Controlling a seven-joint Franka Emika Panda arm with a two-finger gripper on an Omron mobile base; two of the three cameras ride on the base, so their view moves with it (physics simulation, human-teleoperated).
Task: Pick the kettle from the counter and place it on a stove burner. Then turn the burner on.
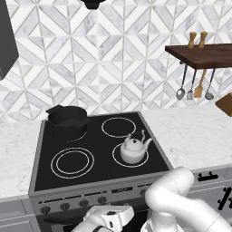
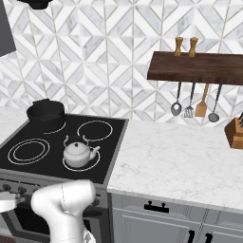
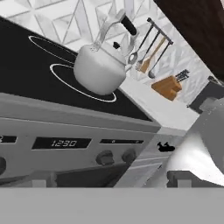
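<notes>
Sitting upright on the black cooktop [image 1: 90, 156], the kettle [image 1: 134, 150] rests inside the single white ring of the front right burner [image 1: 117, 159], its spout turned toward the counter [image 1: 199, 133] to the right of the stove and its thin arched handle rising over the knobbed lid. A black pot [image 1: 68, 121] occupies the back left burner, well apart from the kettle; the double-ringed front left burner [image 1: 72, 162] and the back right ring [image 1: 118, 127] are bare. The arm [image 1: 181, 204] bends low in front of the stove, bringing the hand [image 1: 108, 216] down beside the row of knobs [image 1: 74, 205] on the front panel. The claw's fingers are spread wide and grip nothing. From the hand view, the kettle [image 3: 101, 65] appears above the panel's clock display [image 3: 61, 143], with two knobs [image 3: 105, 157] just beneath. Behind the counter hang utensils [image 2: 194, 107] under a dark wooden shelf [image 2: 199, 67], and a knife block [image 2: 235, 132] stands at the far right.
</notes>
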